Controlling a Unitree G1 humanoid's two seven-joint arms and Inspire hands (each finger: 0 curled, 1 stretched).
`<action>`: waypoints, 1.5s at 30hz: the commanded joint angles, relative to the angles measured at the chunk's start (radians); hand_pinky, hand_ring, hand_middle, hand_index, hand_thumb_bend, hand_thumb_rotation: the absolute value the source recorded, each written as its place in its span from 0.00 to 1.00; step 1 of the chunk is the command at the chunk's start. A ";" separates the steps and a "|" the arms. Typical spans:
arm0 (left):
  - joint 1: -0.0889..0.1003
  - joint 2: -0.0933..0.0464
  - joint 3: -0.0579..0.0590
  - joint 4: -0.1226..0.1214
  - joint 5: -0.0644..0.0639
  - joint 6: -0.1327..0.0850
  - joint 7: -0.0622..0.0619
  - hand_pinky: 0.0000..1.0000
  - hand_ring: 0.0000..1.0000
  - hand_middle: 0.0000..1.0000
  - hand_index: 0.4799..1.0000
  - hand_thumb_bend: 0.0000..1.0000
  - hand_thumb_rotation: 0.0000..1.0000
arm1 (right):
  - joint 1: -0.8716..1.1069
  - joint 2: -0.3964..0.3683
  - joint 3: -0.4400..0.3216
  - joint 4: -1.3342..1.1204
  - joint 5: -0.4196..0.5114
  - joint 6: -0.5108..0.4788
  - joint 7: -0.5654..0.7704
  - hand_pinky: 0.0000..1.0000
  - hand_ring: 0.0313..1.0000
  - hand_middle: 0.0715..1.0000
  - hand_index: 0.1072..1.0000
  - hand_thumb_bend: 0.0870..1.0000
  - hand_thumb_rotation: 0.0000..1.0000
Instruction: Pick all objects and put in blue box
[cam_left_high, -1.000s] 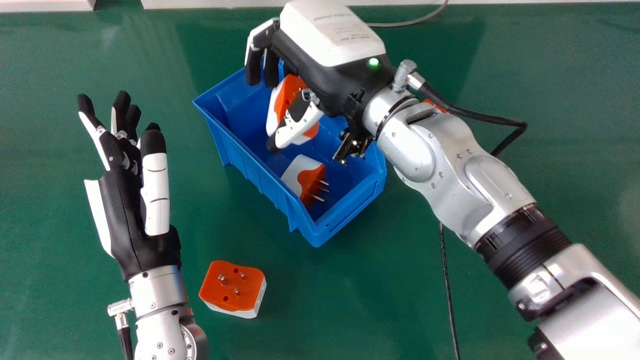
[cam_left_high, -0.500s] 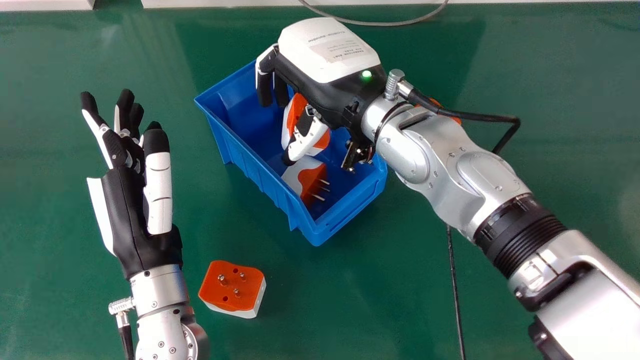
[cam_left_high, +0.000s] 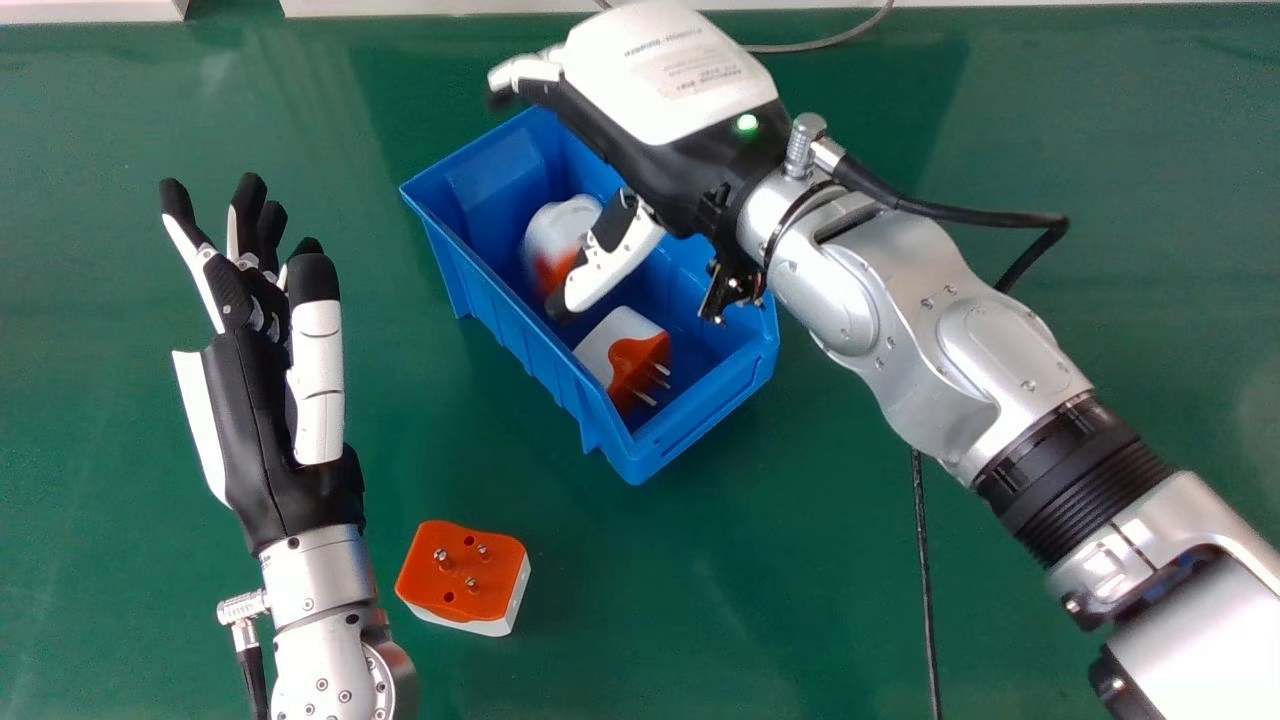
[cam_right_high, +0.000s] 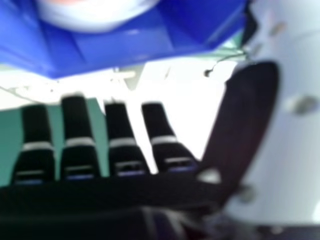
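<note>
The robot's right hand, black and white with a silver forearm, is open above the far right side of the box, its thumb angled down inside the rim and its fingers reaching past the far edge. In the right hand view, the right hand has its fingers straight and apart from the thumb, and it grips nothing.

Beneath everything spreads a smooth green tabletop. On it, set at a slant, is the open-topped blue plastic box. To the left of the box, the black and white left hand is also open, its fingers loosely extended toward the far side of the table and its thumb upright beside them.

A blocky orange and white plug adapter sits on the table outside the box, between the left wrist and the box's near corner, its orange face and metal pins turned up. A second adapter, a white block with an orange pin face, lies inside the box toward the near end, pins pointing right. A third, a white and orange adapter blurred in the head view, is inside the box farther back, just beside the right thumb; whether they touch cannot be told.

A thin black cable runs along the table right of the box, and a slim grey cable curves near the far edge.
</note>
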 joint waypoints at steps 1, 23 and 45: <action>-0.005 0.006 -0.002 -0.010 0.002 -0.010 -0.003 0.89 0.95 0.96 0.92 0.78 0.80 | 0.003 -0.004 -0.019 -0.049 0.010 0.001 0.002 0.91 0.92 0.97 0.90 0.93 0.34; 0.030 -0.002 -0.004 -0.040 -0.044 -0.010 -0.049 0.89 0.95 0.96 0.93 0.76 0.80 | 0.338 -0.073 -0.131 -0.864 0.040 0.279 0.428 0.90 0.96 0.98 0.96 0.96 0.37; 0.076 -0.011 -0.020 -0.105 -0.038 0.032 -0.062 0.91 0.96 0.97 0.94 0.73 0.80 | 0.587 0.060 0.273 -1.084 -0.311 0.395 0.860 0.68 0.81 0.84 0.88 0.86 0.41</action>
